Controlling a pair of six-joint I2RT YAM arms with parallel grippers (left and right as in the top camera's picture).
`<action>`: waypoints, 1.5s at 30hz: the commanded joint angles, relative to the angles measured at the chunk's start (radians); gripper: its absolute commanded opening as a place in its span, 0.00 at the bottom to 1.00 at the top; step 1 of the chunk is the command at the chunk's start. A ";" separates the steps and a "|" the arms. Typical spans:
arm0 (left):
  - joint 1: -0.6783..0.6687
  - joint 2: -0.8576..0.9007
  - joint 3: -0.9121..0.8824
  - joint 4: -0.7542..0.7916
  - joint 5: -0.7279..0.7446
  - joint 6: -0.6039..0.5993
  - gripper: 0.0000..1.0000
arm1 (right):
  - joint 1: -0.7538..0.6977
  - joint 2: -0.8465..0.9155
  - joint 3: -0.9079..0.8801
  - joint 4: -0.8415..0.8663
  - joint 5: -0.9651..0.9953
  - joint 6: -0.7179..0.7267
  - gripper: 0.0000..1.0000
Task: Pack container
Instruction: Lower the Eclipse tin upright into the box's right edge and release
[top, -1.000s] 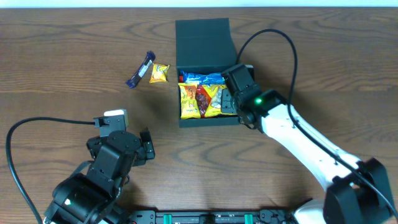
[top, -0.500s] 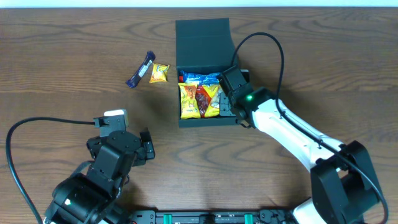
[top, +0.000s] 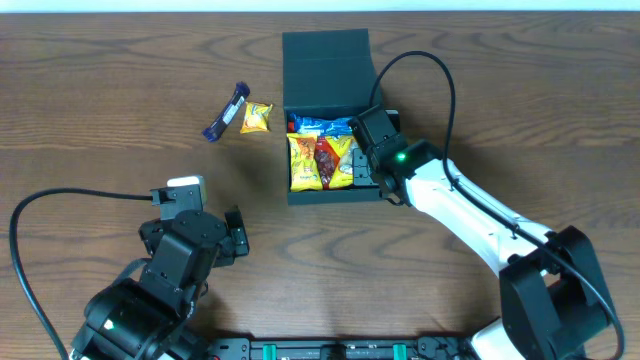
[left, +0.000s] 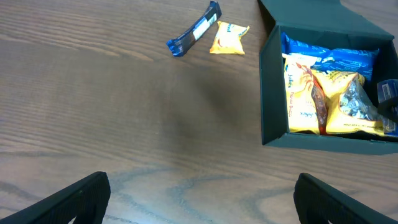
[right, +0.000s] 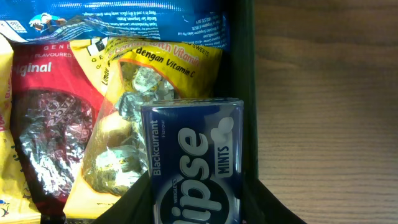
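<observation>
Your right jaws are closed part-way on a blue mint tin (right: 196, 168), with one dark finger (right: 134, 202) against each long side. The container (right: 247, 81), the dark green box, sits directly under and ahead of these jaws. Its inner wall runs just to the right of the tin, and its flap lid (top: 325, 62) lies open beyond them. To the left of the tin, just past the fingertips, is a yellow packet of silver-wrapped sweets (right: 140, 93). A red packet (right: 43, 124) lies further left, and a blue packet (right: 112, 18) lies across the far end. Whether the tin rests on the packets cannot be told.

Your left jaws stand wide with nothing between them, high over the bare table (left: 124, 124). From these jaws the container is ahead and off to the right, well apart. A blue bar wrapper (left: 194, 29) and a small yellow packet (left: 229, 38) lie far ahead of them, just beside each other on the table, left of the box.
</observation>
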 joint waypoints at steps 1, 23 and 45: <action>0.002 0.001 -0.001 -0.003 -0.007 -0.007 0.96 | -0.008 0.005 0.023 0.002 0.023 -0.015 0.29; 0.002 0.001 -0.001 -0.003 -0.007 -0.007 0.95 | -0.008 0.005 0.023 -0.015 0.086 -0.021 0.59; 0.002 0.001 -0.001 -0.003 -0.007 -0.008 0.95 | 0.060 0.003 0.162 -0.127 0.096 -0.022 0.01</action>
